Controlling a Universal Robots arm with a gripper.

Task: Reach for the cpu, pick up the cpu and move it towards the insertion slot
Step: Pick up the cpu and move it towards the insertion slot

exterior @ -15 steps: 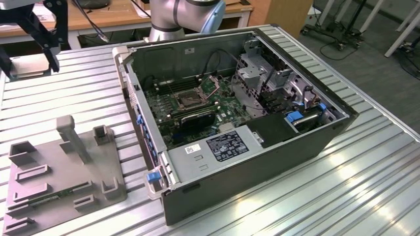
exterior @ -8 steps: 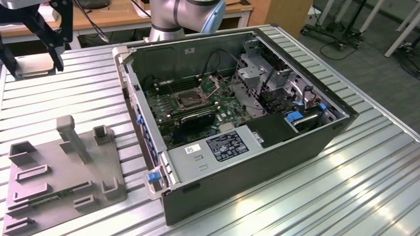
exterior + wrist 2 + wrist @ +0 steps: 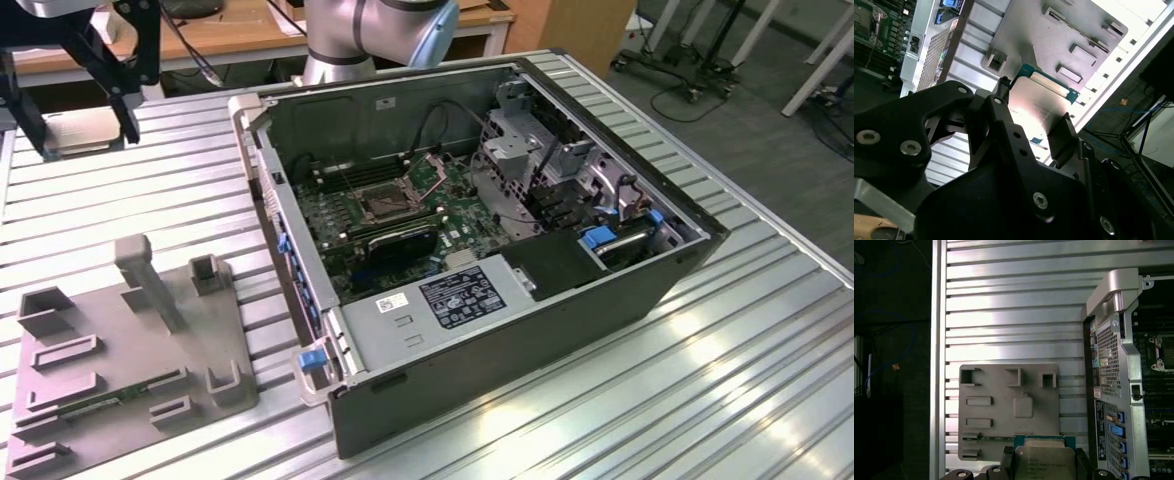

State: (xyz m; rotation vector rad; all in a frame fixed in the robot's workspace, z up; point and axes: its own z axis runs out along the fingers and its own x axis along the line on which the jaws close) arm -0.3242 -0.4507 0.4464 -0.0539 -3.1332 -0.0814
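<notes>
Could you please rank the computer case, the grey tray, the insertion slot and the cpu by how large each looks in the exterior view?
1. computer case
2. grey tray
3. insertion slot and cpu: they look too alike to rank, and the cpu is held off the table, so its distance from the camera is unsure.

The ribbed metal desk (image 3: 747, 380) carries an open computer case (image 3: 561, 330) and, at the exterior view's left beside it, a flat grey plastic tray (image 3: 134, 345).

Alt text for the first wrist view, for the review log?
The gripper holds the cpu by two opposite edges, silvery top facing the camera. Beyond it, a grey tray lies on the slatted table beside the open computer case, whose insertion slot shows.
</notes>
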